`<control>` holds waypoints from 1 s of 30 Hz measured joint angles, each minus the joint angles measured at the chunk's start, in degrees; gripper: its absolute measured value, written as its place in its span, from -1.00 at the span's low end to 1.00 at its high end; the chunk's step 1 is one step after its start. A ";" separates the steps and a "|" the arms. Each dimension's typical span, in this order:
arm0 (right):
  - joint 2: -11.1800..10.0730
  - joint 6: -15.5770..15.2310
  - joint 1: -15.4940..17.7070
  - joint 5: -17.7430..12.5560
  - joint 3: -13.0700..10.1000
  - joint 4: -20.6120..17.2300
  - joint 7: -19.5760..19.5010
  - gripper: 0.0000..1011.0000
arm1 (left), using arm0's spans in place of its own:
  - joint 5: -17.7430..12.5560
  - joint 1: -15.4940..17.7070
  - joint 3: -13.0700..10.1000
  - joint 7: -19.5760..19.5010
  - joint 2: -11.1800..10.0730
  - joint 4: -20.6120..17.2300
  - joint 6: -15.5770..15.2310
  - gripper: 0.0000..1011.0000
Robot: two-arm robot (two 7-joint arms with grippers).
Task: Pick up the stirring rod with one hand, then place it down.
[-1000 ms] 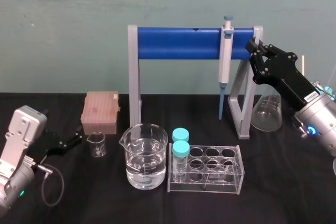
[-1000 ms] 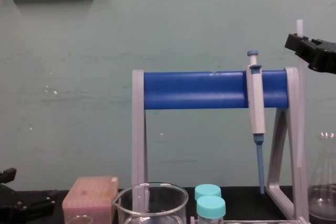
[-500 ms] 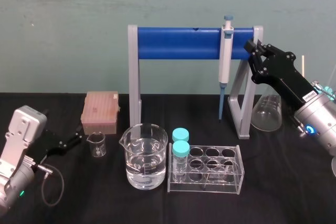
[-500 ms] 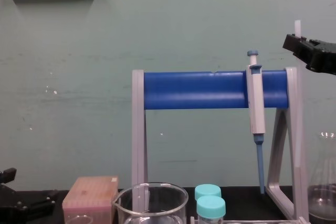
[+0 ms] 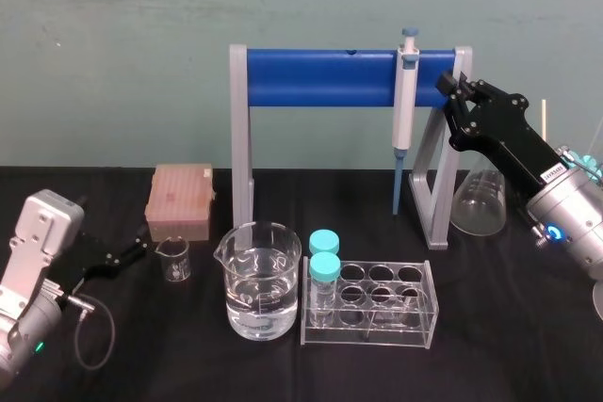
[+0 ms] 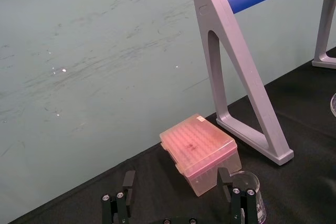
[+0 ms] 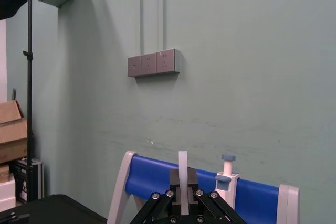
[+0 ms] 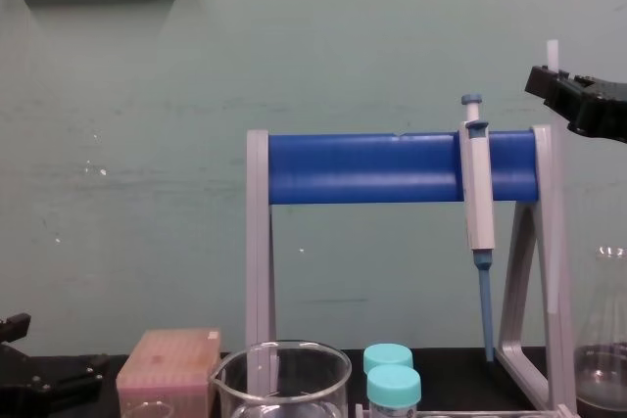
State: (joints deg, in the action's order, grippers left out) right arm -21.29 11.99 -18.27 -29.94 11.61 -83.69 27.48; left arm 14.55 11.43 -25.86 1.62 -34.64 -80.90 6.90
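The stirring rod [image 7: 182,167] is a thin whitish stick standing upright between the black jaws of my right gripper [image 7: 182,195], which is shut on it. In the chest view the rod's flat top [image 8: 552,52] sticks up above the right gripper [image 8: 551,83], well above the stand's right post and higher than the blue bar. In the head view the right gripper [image 5: 451,91] hovers at the blue bar's right end, just right of the pipette. My left gripper [image 6: 176,205] rests low on the table at the left, open, with nothing between its fingers.
A grey stand with a blue bar [image 5: 320,77] carries a grey-and-blue pipette [image 5: 405,110]. In front stand a water beaker [image 5: 260,280] and a clear tube rack [image 5: 372,303] with two teal-capped tubes. A pink tip box [image 5: 180,200], a small beaker [image 5: 173,258] and a flask [image 5: 479,202] stand nearby.
My right gripper has drifted slightly to the left with the rod still held upright. The left arm has not moved.
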 joint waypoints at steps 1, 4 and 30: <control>0.00 0.00 0.00 0.01 0.00 0.00 0.00 -0.87 | 0.00 0.00 0.00 0.00 0.00 0.00 0.00 0.98; 0.00 -0.02 0.03 0.03 -0.01 -0.05 -0.05 -0.87 | 0.00 0.00 0.00 0.00 0.00 0.00 0.00 0.98; -2.95 -3.96 1.60 -7.30 2.50 -1.21 8.21 -0.87 | 0.00 0.00 0.00 0.00 0.00 0.00 0.00 0.98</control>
State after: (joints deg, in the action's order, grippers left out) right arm -24.23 8.03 -16.66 -37.23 14.11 -84.90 35.69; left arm 14.55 11.43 -25.86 1.62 -34.65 -80.90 6.91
